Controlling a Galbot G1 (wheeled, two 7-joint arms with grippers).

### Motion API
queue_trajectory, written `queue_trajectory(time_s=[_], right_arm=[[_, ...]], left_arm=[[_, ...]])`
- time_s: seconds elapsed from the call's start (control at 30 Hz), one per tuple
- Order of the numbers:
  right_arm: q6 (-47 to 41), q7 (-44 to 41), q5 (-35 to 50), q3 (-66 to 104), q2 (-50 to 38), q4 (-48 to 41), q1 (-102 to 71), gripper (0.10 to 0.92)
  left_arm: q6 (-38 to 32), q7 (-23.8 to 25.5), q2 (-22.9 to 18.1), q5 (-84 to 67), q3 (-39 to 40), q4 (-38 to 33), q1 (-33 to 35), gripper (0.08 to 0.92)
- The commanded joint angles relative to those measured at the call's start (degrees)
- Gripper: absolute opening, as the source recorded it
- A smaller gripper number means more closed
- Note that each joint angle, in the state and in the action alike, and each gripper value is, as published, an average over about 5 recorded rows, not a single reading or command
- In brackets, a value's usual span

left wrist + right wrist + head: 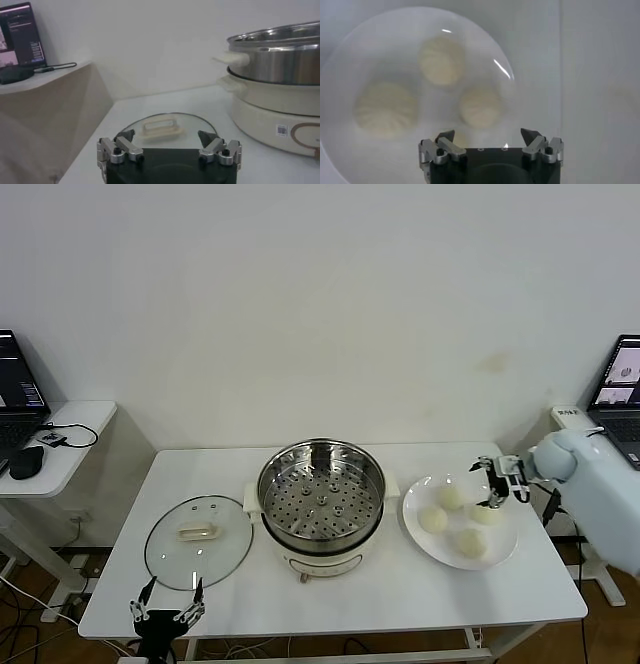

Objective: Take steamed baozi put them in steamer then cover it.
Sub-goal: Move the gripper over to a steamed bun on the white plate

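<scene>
Four cream-white baozi lie on a white plate [417,496] right of the steamer: one at the back [450,496], one on the left [433,519], one on the right [487,513] and one in front [470,542]. My right gripper [497,484] hovers open over the plate's far right side. In its wrist view it [487,132] is empty, with three baozi [441,60] beyond it. The steamer [320,494] stands mid-table with its perforated tray bare. The glass cover [198,541] lies flat to its left. My left gripper [172,592] is open at the table's front edge, just short of the cover [160,127].
The steamer's steel pot [280,55] rises beside the cover in the left wrist view. A side table with a laptop [15,389] and a mouse [25,461] stands at the far left. Another laptop [622,384] stands at the far right.
</scene>
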Motion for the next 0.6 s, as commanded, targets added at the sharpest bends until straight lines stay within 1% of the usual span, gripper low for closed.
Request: queue_trajectory(time_s=[0.03, 0.6], right_arm=[[0.7, -2.7, -2.3, -5.7, 5.6, -7.9, 5.5, 0.823], [0.1, -0.9, -4.8, -4.6, 10.4, -12.8, 4.4, 0.823]], left_arm=[[0.0, 0.0, 0.0, 0.1, -0.2, 0.0, 0.0, 0.823], [-0.2, 0.2, 0.3, 0.3, -0.1, 1.1, -0.9, 0.823]])
